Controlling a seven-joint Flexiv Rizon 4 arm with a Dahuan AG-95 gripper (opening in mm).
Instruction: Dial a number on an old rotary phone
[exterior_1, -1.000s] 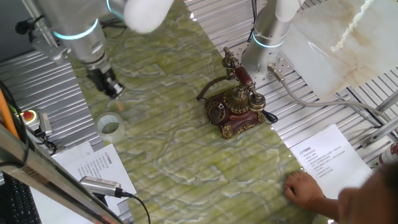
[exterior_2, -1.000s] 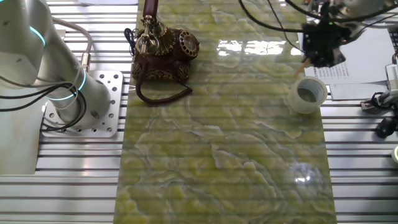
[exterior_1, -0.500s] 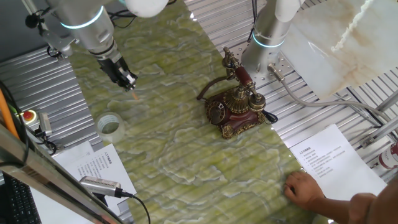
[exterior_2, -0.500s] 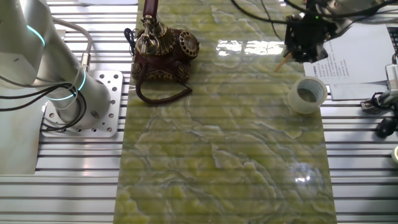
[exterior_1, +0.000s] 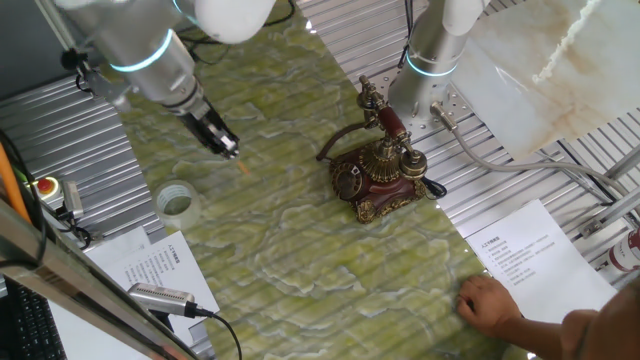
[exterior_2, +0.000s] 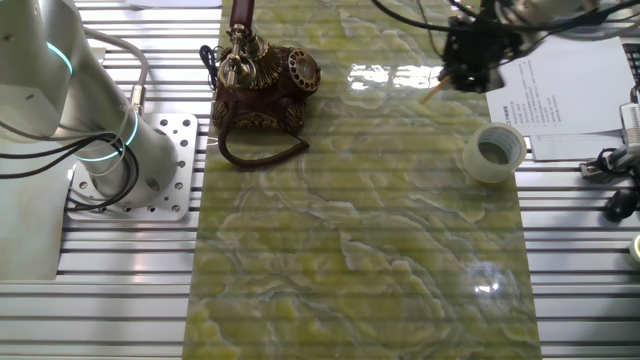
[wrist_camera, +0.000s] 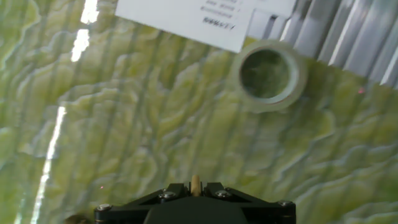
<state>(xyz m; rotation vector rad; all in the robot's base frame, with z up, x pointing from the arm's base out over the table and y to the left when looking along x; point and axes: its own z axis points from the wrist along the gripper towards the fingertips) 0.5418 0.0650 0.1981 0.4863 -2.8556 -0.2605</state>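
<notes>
The old rotary phone (exterior_1: 380, 172) stands on the green marbled mat, dark red-brown with brass trim, round dial (exterior_1: 348, 181) on its front and handset cradled on top; it also shows in the other fixed view (exterior_2: 255, 82). My gripper (exterior_1: 228, 147) hangs above the mat well to the left of the phone, shut on a thin wooden stick (exterior_1: 243, 165) that pokes from its tip. In the other fixed view the gripper (exterior_2: 470, 62) holds the stick (exterior_2: 431, 95) right of the phone. In the hand view the stick (wrist_camera: 196, 185) sits between the shut jaws.
A roll of clear tape (exterior_1: 176, 201) lies on the mat near the gripper, also in the other fixed view (exterior_2: 493, 152) and the hand view (wrist_camera: 267, 73). Printed sheets (exterior_1: 155, 268) lie at the mat's edge. A person's hand (exterior_1: 492, 303) rests on another sheet. A second arm's base (exterior_1: 430, 60) stands behind the phone.
My gripper has moved with the stick away from the tape roll and toward the phone. The person's hand has not moved. The phone has not moved.
</notes>
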